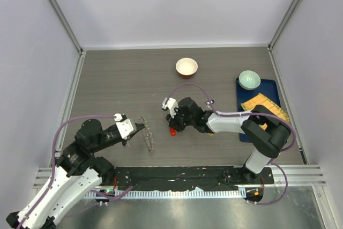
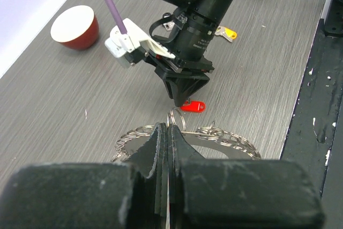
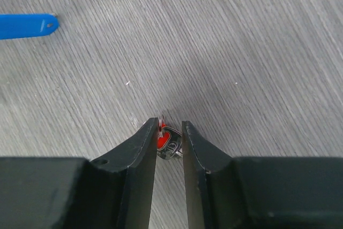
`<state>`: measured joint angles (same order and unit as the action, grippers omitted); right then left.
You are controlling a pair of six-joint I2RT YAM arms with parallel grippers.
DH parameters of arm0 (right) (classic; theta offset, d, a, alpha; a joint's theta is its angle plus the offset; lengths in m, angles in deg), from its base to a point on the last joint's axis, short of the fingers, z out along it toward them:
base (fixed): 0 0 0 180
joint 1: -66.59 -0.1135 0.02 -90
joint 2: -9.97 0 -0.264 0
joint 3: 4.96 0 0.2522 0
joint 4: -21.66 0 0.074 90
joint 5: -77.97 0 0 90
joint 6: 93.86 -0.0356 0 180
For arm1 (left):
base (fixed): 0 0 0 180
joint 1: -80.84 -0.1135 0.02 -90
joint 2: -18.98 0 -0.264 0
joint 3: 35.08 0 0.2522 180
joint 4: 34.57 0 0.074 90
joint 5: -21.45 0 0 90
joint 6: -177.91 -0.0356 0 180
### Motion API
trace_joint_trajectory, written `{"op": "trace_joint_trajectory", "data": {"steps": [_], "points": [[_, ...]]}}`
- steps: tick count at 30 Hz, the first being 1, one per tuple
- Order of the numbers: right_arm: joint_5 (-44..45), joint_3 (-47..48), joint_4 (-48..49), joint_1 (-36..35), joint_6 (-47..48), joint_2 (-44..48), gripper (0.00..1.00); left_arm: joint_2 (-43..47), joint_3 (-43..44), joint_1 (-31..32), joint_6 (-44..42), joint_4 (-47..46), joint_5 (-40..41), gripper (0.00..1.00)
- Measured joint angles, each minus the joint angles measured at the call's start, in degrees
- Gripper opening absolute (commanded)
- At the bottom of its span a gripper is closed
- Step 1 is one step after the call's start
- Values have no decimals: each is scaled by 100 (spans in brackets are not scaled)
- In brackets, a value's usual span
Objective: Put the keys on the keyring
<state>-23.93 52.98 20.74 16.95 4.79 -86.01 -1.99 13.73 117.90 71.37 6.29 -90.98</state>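
Observation:
My left gripper is shut on the keyring, a thin grey ring fringed with small silvery rings, and holds it on edge. In the left wrist view the keyring spreads out just past my fingertips. My right gripper points down at the table, its jaws part open around a red-headed key, which also shows in the left wrist view and from above. A yellow-headed key lies beyond the right arm. A blue-headed key lies on the table.
A red-and-cream bowl stands at the back middle, and it also shows in the left wrist view. A pale green bowl and a yellow cloth are on a blue tray at the right.

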Motion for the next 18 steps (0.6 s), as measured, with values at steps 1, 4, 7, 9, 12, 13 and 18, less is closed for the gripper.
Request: {"op": "trace_joint_trajectory", "data": {"steps": [1,4,7,9,12,13,18], "points": [[7,44,-101,0,0,50,31,0,-2,0,0,0,0,0],[9,140,-249,0,0,151,31,-2,-4,0,0,17,-2,0],[2,197,-348,0,0,175,30,-2,-4,0,0,22,-2,0],[-7,212,-424,0,0,175,30,-2,-4,0,0,22,-2,0],[-42,219,-501,0,0,173,28,-2,-4,0,0,22,-4,0],[-55,219,-511,0,-2,173,27,-2,-4,0,0,22,-4,0],[-133,219,-514,0,-2,76,23,-15,-4,0,0,22,-4,0]]}}
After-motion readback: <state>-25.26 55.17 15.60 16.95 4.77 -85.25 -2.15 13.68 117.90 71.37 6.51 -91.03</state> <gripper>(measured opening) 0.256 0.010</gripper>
